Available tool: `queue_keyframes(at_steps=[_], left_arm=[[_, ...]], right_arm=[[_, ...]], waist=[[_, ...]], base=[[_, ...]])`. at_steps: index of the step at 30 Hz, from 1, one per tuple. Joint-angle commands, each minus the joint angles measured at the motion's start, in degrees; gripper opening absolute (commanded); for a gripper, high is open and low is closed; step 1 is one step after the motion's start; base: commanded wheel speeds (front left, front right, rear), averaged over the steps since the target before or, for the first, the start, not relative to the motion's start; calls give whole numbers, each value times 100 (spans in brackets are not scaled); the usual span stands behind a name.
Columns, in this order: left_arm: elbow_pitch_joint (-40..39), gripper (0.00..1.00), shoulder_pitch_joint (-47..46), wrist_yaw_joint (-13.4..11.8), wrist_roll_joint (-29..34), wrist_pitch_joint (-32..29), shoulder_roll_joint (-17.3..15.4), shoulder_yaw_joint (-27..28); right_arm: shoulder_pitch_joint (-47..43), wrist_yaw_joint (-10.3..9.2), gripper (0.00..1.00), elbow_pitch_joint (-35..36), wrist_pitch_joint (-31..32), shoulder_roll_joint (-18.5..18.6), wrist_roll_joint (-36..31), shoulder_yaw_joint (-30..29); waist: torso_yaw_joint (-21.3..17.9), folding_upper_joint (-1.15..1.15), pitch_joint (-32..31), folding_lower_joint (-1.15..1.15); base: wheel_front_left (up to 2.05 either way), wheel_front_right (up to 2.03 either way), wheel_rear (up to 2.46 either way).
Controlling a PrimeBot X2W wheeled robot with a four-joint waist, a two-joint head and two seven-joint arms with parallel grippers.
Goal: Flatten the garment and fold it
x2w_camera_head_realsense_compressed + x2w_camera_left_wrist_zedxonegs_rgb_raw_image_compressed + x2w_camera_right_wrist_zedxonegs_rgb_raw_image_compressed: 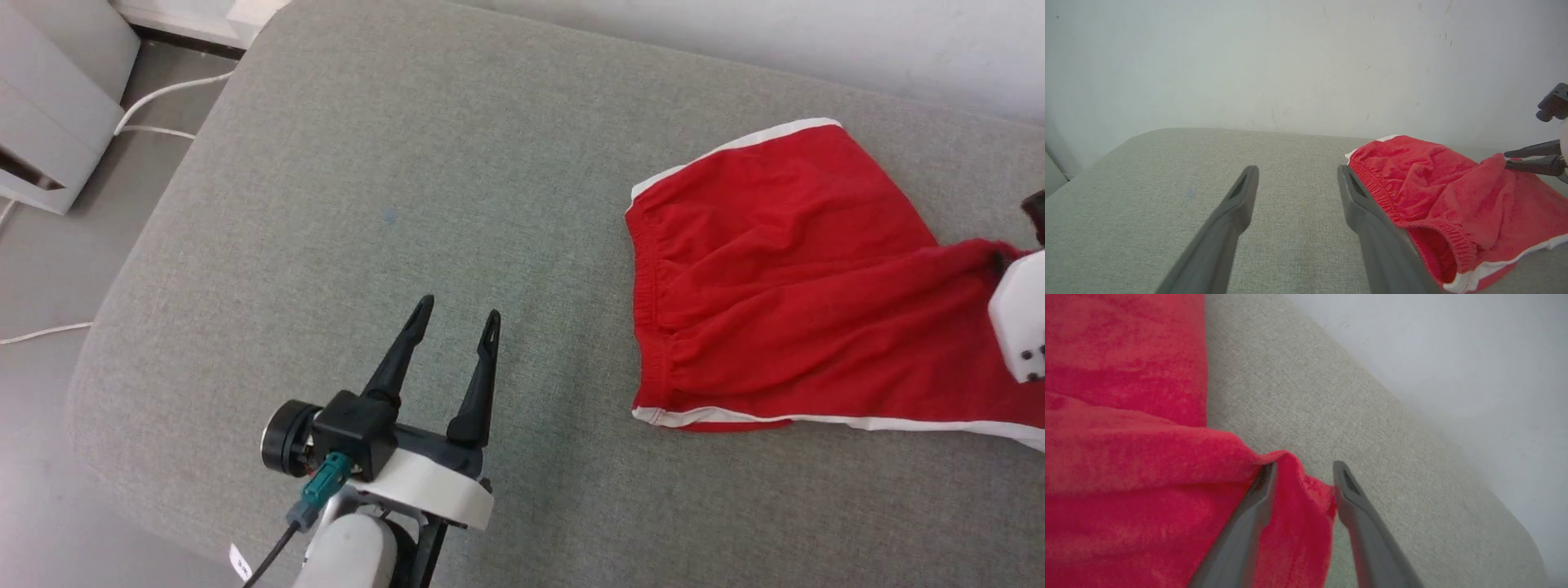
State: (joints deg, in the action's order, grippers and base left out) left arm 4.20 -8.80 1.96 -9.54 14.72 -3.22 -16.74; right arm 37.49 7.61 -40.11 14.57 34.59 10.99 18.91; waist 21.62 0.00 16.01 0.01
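Nearest the head camera, the left gripper (457, 310) is seen at the lower left, held over bare grey upholstery. Its two dark fingers are spread wide with nothing between them. A teal connector (326, 478) and a black cable (269, 563) are fitted at its wrist.

The padded surface (367, 163), covered in grey woven cloth, is bounded at the far side by a white wall (898, 41). Beyond its left edge, a pale floor (49, 269) with white cables (163, 90) and a grey cabinet (49, 106) can be seen.

The garment (775, 286) is laid on the right part of the padded surface, near the wall and well apart from the left gripper. Its gathered elastic waist is turned toward that gripper, and white trim is shown along its far and near edges. The cloth is rumpled rather than flat, and it is cut off by the right edge of the head view.

The right gripper (1305, 465) is placed at the garment's right-hand side. A raised fold of red cloth stands between its fingers and lies against one of them, while a strip of grey upholstery is visible beside the other. The fingers are set moderately apart. The fold is not pinched, as the fingers are opening.
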Motion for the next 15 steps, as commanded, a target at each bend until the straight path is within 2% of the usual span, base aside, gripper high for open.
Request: queue_keyframes(at_steps=[1,8,15], left_arm=[[30,100,-65,24,17,28,28,10],[65,100,31,85,-66,28,32,208],[28,100,153,166,-175,28,33,445]], right_arm=[[139,-12,100,-217,-255,-115,-18,116],[331,-12,100,-452,-1333,-351,153,126],[146,-12,100,-96,-2373,-469,326,25]], waist=[[-102,0,-106,-1],[-585,0,-527,-1],[-1064,0,-825,-1]], base=[[0,0,0],[0,0,0],[0,0,0]])
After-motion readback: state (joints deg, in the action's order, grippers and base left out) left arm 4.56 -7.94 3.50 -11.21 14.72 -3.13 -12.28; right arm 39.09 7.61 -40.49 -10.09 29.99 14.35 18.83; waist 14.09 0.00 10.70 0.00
